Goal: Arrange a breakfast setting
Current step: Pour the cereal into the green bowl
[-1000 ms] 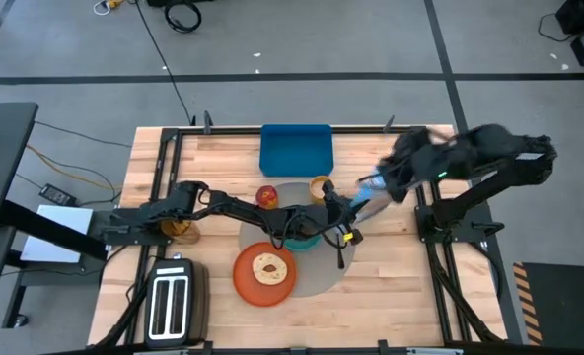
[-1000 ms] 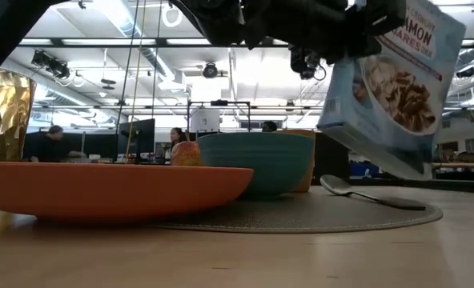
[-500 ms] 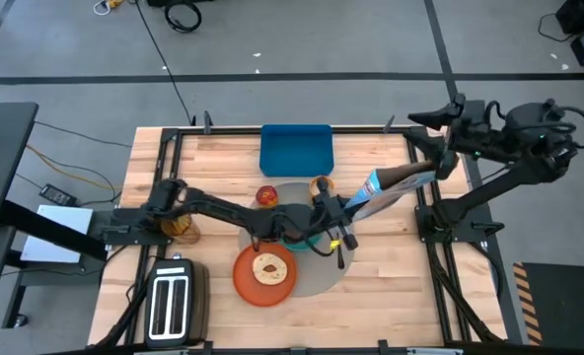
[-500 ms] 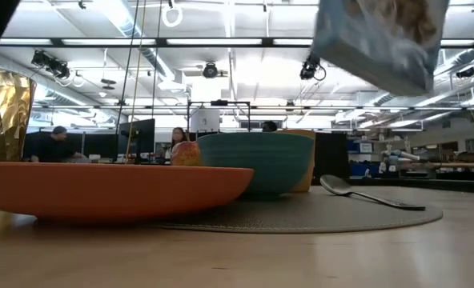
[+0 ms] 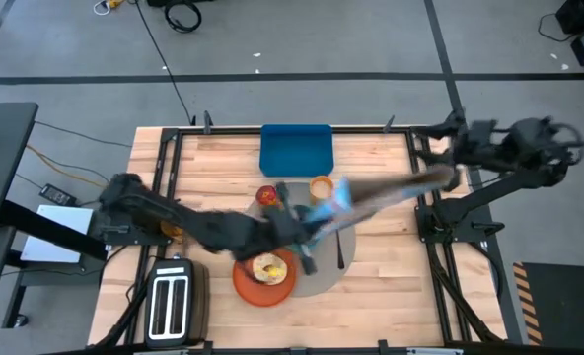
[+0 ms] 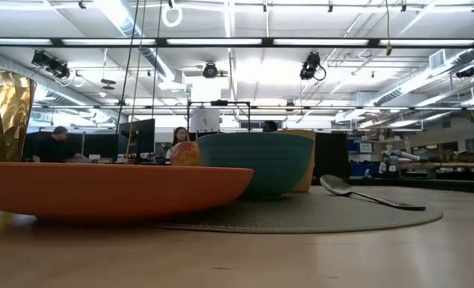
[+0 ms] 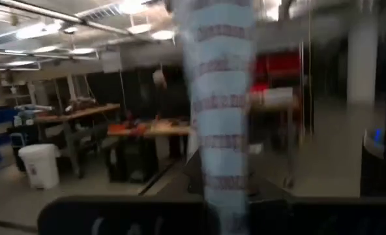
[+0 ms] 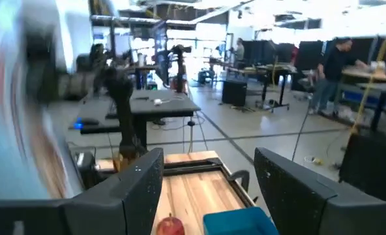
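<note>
The blue cereal bag (image 5: 328, 197) is in the air over the grey mat (image 5: 322, 281), blurred by motion, with my left gripper (image 5: 307, 232) shut on it. In the left wrist view the bag (image 7: 220, 98) stands edge-on above my gripper (image 7: 222, 210). My right gripper (image 8: 209, 171) is open and empty at the table's right edge (image 5: 455, 140). On the mat rest the orange plate (image 5: 245, 284) with the round bread (image 5: 265, 266), the red apple (image 5: 265, 196), the cup (image 5: 320, 185), the spoon (image 5: 339, 251) and the teal bowl (image 6: 257, 164), which my left arm hides from above. My left gripper holds the cereal bag by its lower end (image 7: 222, 192). The bag rises from between the fingers, its thin edge toward the camera. The gripper's own body hides the place of contact. The bag is lifted clear of the table.
A blue tray (image 5: 295, 148) lies at the far edge. The toaster (image 5: 174, 301) stands at the near left. A golden cup (image 5: 174, 229) stands left of the mat. People sit at desks in the room behind (image 6: 177, 138).
My left gripper has lifted the cereal bag upward, out of the low view, and carried it toward the table's left over the mat. My right arm has drawn back from the bag toward the table's right edge.
</note>
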Robot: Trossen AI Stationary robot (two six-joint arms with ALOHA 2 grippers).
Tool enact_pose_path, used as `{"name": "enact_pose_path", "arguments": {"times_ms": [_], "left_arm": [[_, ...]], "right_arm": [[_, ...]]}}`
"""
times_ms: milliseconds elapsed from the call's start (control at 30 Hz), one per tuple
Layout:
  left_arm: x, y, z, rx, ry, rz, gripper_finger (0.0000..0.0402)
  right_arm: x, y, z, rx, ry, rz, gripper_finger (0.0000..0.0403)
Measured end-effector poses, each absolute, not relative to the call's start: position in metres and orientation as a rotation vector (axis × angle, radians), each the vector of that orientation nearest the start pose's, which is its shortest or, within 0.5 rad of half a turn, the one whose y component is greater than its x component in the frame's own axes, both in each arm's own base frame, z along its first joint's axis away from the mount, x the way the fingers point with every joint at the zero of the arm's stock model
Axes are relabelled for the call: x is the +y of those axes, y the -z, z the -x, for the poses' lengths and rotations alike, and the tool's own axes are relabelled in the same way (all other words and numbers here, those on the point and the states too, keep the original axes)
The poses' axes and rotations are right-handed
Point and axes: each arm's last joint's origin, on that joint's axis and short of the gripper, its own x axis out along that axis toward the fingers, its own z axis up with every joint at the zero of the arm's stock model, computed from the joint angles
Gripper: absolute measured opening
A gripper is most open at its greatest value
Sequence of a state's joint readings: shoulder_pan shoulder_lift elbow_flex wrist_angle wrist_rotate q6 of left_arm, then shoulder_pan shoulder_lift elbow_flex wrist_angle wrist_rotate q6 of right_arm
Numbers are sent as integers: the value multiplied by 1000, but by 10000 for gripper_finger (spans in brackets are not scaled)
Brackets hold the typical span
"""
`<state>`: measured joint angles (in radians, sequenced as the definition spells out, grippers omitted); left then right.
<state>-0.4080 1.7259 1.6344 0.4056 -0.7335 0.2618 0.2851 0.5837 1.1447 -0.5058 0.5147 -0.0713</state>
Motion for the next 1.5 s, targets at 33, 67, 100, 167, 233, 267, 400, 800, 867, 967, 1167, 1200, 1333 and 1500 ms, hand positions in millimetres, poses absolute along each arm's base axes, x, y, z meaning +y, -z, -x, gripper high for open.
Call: {"name": "enact_pose_path", "arguments": {"times_ms": [33,67,100,167,233,267,400,800,867,967,1167,1200,1333,1500], "left_arm": [[-137,-442,-360,-257,-361,-65,12],[-136,-455,-350,-296,-359,-48,12],[-135,-464,-340,-319,-356,-43,12],[-133,-474,-329,-334,-360,-38,12],[-132,-478,-322,-332,-354,-44,13],[-131,-481,-319,-335,-351,-42,13],[-123,-501,-299,-419,-340,9,13],[-104,-501,-308,-469,-183,23,13],[-97,-500,-312,-478,-131,35,13],[-86,-499,-318,-497,-72,53,13],[-74,-493,-332,-511,-56,30,13],[-74,-492,-333,-518,-38,24,13],[-74,-493,-333,-540,-11,21,13],[-74,-495,-332,-561,-8,20,13]], "right_arm": [[7,-430,-74,-52,220,69,248],[8,-425,-78,-62,219,89,247],[9,-420,-81,-62,223,115,247],[11,-413,-87,-83,239,143,247],[12,-407,-92,-99,249,158,248],[13,-403,-95,-100,236,166,249],[22,-378,-113,-96,125,201,250],[40,-291,-153,-508,-71,181,292],[41,-286,-157,-573,-71,168,305],[42,-282,-167,-619,-82,143,324],[48,-288,-192,-668,-114,84,355],[48,-292,-195,-695,-105,71,357],[51,-301,-204,-774,-129,58,361],[55,-307,-211,-808,-186,79,362]]}}
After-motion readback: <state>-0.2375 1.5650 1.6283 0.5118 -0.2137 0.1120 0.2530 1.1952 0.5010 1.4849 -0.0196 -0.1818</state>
